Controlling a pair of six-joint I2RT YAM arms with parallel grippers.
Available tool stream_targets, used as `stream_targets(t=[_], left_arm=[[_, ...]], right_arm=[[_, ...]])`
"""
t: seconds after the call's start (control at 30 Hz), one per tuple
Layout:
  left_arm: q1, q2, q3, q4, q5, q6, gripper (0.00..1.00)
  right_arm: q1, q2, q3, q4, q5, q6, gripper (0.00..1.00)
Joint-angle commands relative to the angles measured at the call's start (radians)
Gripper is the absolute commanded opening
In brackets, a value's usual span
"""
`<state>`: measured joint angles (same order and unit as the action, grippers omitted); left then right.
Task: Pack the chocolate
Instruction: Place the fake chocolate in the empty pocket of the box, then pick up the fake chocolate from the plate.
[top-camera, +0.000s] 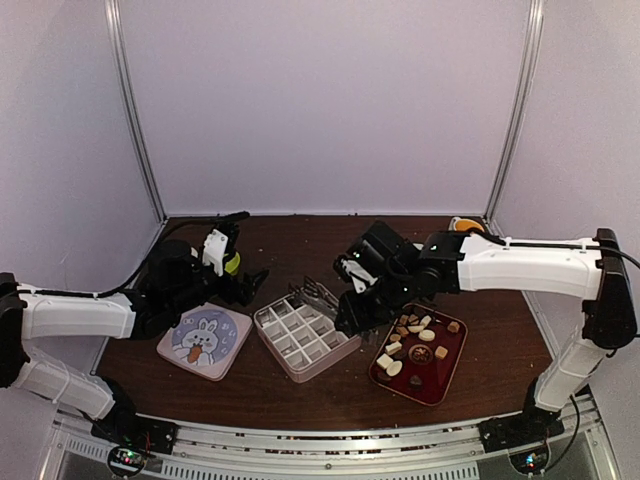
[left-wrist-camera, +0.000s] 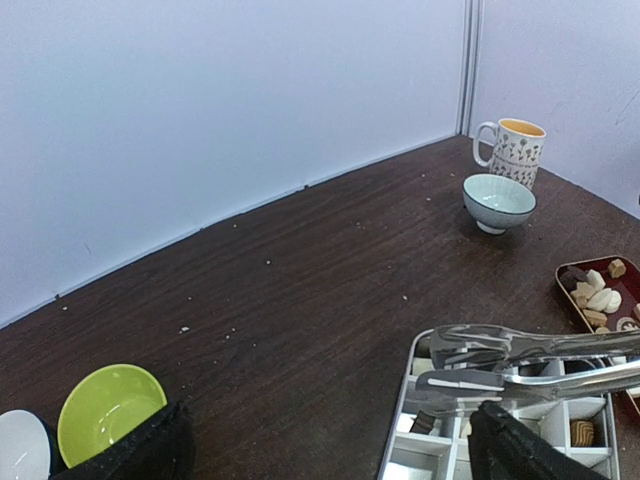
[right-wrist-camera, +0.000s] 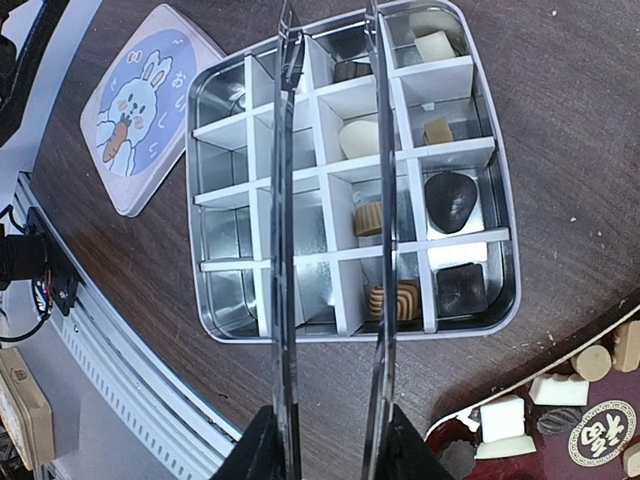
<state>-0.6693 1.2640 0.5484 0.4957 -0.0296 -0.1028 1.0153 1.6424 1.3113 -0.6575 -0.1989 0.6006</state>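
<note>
- A dark wood table (top-camera: 300, 235) stands inside pale walls (top-camera: 320, 100) on three sides.
- The right gripper (right-wrist-camera: 330, 445) has its fingers closed partway on the handle end of metal tongs (right-wrist-camera: 283, 300). The tongs' two arms stand apart and their tips are bare.
- Straight below the tongs lies a divided tin (right-wrist-camera: 192, 180). The arms reach across it from the rim nearest this gripper to the far rim. Whether they touch it cannot be told.
- Some chocolate (right-wrist-camera: 360, 140) sits in the tin: eight pieces, one to a cell, in cream, tan and dark brown. They fill the two rows of cells on this gripper's right.
- More chocolate is piled in a red tray (top-camera: 440, 385) just right of this gripper, beside the tin.
- To its left, past the tin, a rabbit lid (top-camera: 205, 340) lies flat on the table.
- The left gripper (left-wrist-camera: 330, 432) hangs by the lid's far edge, spread wide and holding nothing.
- The tin's corner and the tongs lie just ahead of its right finger.
- A green bowl (left-wrist-camera: 108, 410) sits by its left finger, with a white bowl (left-wrist-camera: 20, 450) next to that.
- Far ahead of it, near the wall corner, a pale bowl (left-wrist-camera: 498, 200) stands just before a mug (left-wrist-camera: 515, 150).
</note>
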Motion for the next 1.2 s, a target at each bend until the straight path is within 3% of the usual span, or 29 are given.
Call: stream_targets(t=[0.0, 0.3, 0.67, 1.03, 1.17], left_arm=[[-0.004, 0.0, 0.028, 0.012, 0.005, 0.008, 0.98], [-0.004, -0.003, 0.027, 0.01, 0.004, 0.01, 0.98], [-0.004, 0.005, 0.031, 0.006, 0.004, 0.016, 0.98], [-0.004, 0.003, 0.03, 0.007, 0.008, 0.014, 0.98], [-0.004, 0.005, 0.031, 0.007, 0.01, 0.014, 0.98]], right_arm=[[0.003, -0.03, 0.037, -0.034, 0.044, -0.01, 0.3], [0.003, -0.209, -0.014, -0.166, 0.111, 0.001, 0.3], [0.003, -0.496, -0.204, -0.422, 0.178, 0.073, 0.3], [0.001, -0.693, -0.366, -0.587, 0.131, 0.179, 0.3], [-0.004, -0.737, -0.421, -0.573, 0.118, 0.202, 0.32]])
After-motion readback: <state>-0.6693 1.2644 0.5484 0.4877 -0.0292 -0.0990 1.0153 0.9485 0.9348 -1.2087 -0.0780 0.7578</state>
